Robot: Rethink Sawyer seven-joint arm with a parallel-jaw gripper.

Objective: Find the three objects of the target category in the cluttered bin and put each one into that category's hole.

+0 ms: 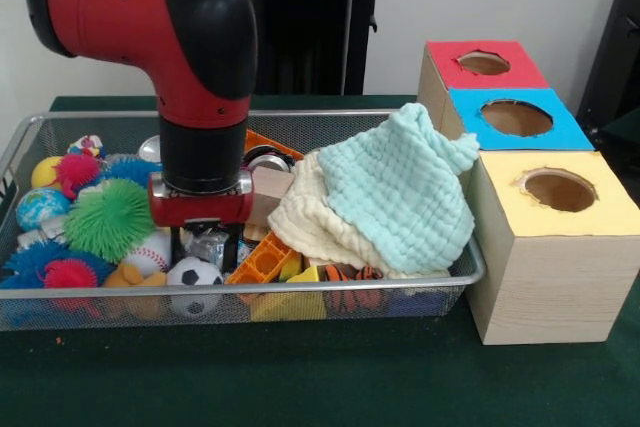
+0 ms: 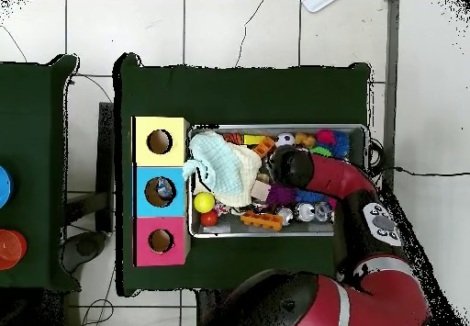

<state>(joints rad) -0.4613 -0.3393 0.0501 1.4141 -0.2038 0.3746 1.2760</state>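
Note:
The wire-mesh bin [image 1: 300,287] is full of toys; it also shows in the overhead view [image 2: 275,233]. My gripper [image 1: 205,242] is down inside the bin's left half, over a shiny crinkled silver thing [image 1: 210,247] that I cannot identify. In the overhead view the wrist [image 2: 292,168] hides the gripper. One silver can top [image 1: 268,159] shows just behind the arm and another [image 1: 150,149] by the far wall. In the overhead view three silvery can tops [image 2: 285,216] [image 2: 306,212] [image 2: 323,210] lie along the bin's robot-side wall.
Three wooden boxes with holes stand right of the bin: red [image 1: 445,57], blue [image 1: 470,122], yellow [image 1: 510,202]. A mint cloth [image 1: 400,187] and a cream cloth [image 1: 300,222] cover the bin's right half. A green spiky ball [image 1: 108,219], baseball [image 1: 150,252] and soccer ball [image 1: 193,275] crowd the gripper.

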